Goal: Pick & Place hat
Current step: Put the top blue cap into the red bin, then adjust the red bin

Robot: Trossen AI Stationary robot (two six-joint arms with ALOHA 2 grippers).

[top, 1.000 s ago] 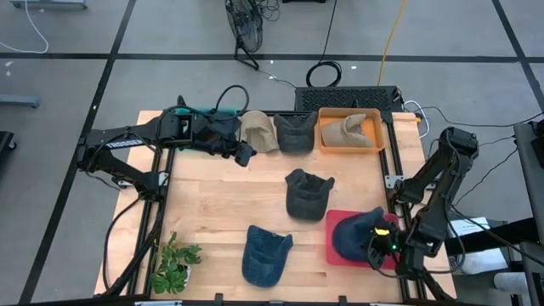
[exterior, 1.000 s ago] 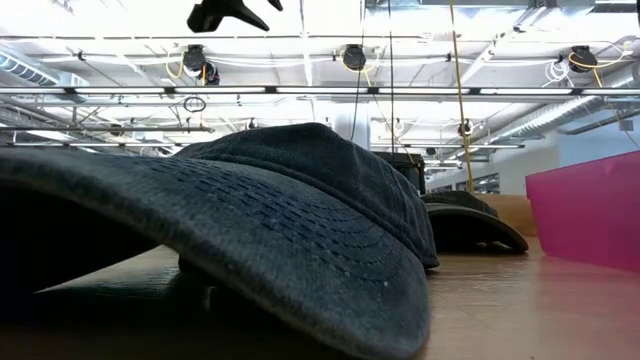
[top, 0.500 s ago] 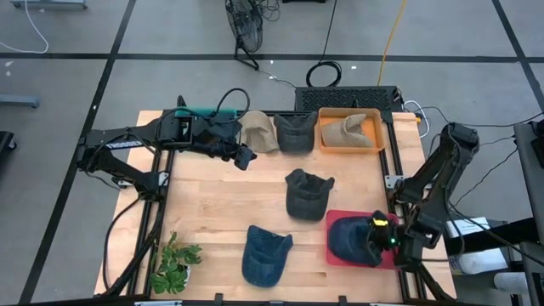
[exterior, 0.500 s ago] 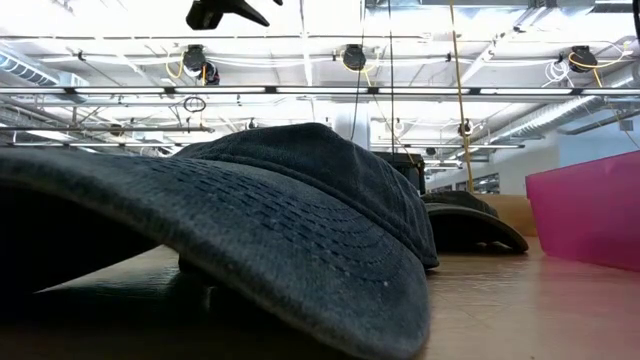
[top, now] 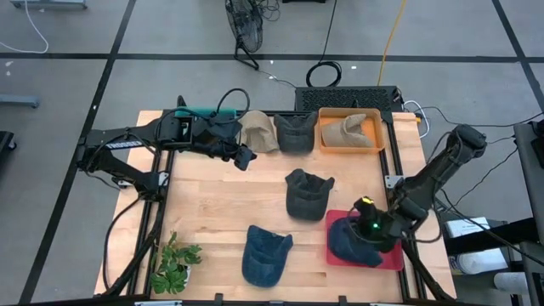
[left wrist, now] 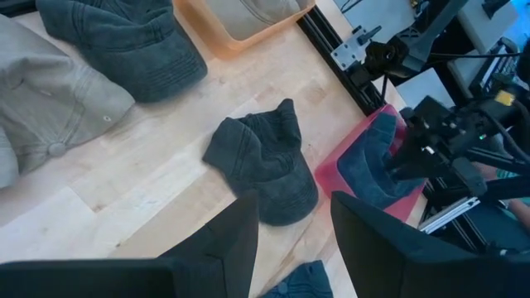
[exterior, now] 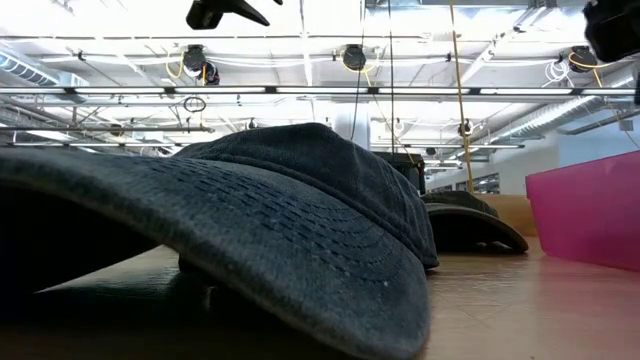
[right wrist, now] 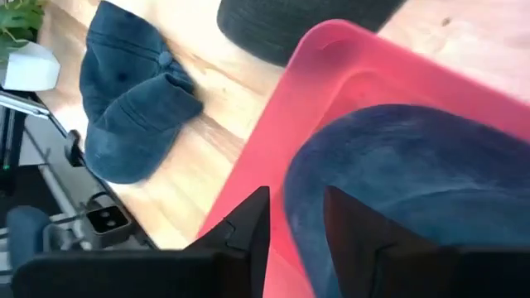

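A blue hat (top: pixel 347 245) lies in the red tray (top: pixel 393 259) at the table's near right corner; it also shows in the right wrist view (right wrist: pixel 414 174). My right gripper (top: pixel 365 234) hangs over this hat, open (right wrist: pixel 294 207), with nothing between its fingers. A dark grey hat (top: pixel 306 194) rests crown up at mid-table. Another blue hat (top: pixel 265 255) lies at the near edge. My left gripper (top: pixel 245 158) waits open (left wrist: pixel 294 223) in the air at the far left.
Along the far edge sit a tan hat (top: pixel 259 132), a dark grey hat (top: pixel 295 132) and an orange tray (top: pixel 374 143) holding a tan hat. A potted plant (top: pixel 174 263) stands at the near left corner. Bare wood lies left of centre.
My right gripper has moved toward the table's left and a little toward its far edge, from the red tray's right side to above the blue hat. The hat's raised part has dropped, and the hat now lies lower in the tray.
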